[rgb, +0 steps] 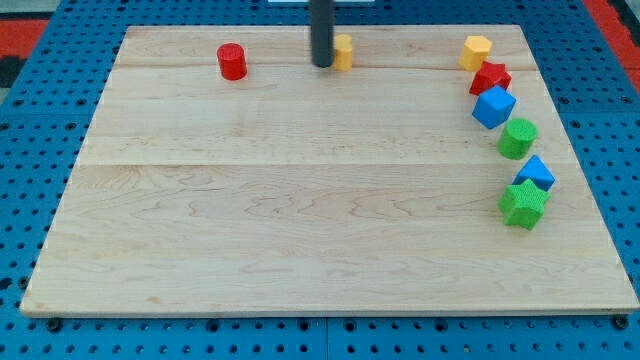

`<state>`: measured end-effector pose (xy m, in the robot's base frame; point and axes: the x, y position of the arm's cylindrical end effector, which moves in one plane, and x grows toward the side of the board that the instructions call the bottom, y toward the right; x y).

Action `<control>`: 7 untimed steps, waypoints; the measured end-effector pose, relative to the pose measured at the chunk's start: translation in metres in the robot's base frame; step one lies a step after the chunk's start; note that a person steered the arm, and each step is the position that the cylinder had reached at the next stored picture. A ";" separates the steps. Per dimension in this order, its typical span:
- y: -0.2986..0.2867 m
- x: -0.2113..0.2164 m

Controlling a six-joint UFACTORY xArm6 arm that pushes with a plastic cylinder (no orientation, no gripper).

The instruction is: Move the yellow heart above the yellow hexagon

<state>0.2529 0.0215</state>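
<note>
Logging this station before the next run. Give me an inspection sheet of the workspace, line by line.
Surface: pale wooden board, bare in the middle.
Job's things: one yellow block at the view's top, partly hidden, shape unclear; another yellow block at the top right, roughly six-sided.
Clutter: red cylinder top left; down the right edge, red block, blue cube, green block, second blue block, green star.
Grippers: none; my tip sits at the partly hidden yellow block's left side.
Cables: nothing seen.
Surroundings: blue perforated base.

No legible text, labels or numbers.
</note>
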 end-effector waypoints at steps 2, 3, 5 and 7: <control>0.047 -0.039; 0.063 -0.034; 0.079 -0.032; 0.161 -0.039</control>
